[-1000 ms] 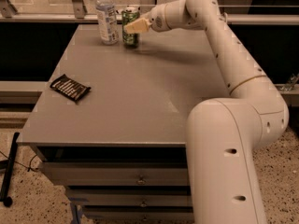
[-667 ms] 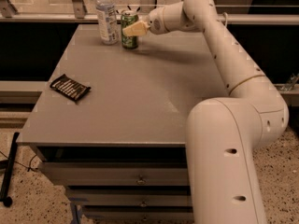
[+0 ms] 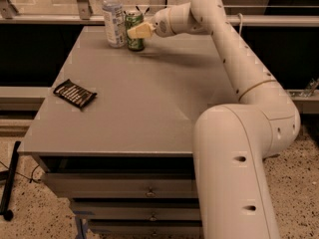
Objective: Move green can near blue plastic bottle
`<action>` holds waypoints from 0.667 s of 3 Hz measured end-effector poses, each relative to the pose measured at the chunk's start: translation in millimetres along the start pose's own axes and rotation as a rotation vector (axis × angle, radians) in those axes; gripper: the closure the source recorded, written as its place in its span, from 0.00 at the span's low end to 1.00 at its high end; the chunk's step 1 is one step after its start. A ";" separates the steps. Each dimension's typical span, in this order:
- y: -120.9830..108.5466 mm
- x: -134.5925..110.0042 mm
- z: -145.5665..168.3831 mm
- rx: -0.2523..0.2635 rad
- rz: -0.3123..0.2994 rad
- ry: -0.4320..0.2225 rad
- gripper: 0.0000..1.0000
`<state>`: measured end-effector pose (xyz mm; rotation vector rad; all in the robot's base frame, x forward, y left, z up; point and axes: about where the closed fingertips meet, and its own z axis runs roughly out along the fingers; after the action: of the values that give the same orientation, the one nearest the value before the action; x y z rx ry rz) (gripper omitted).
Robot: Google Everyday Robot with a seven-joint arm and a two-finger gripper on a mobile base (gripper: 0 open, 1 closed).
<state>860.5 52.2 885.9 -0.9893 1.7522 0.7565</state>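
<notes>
The green can (image 3: 132, 40) stands upright at the far edge of the grey table (image 3: 149, 98), just right of the blue plastic bottle (image 3: 113, 20), almost touching it. The bottle is clear with a white cap and a pale label, and it is taller than the can. My gripper (image 3: 135, 30) reaches in from the right and is opening around the can's upper half. One pale finger (image 3: 141, 31) lies across the can's front; the other is hidden behind the can. The can's base is at or just above the tabletop.
A black snack packet (image 3: 75, 94) lies near the table's left edge. A metal rail (image 3: 50, 19) and glass run behind the table. Drawers (image 3: 119, 190) sit under the front edge. My arm (image 3: 239, 59) spans the table's right side.
My gripper has moved a little to the left with the green can, closing the gap to the bottle. The bottle and the black packet have not moved.
</notes>
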 end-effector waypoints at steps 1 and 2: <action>1.8 -2.3 2.9 -0.007 0.004 -0.009 0.12; 3.3 -4.7 0.9 -0.012 0.009 -0.019 0.00</action>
<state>859.0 55.9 890.1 -0.9800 1.7390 0.7803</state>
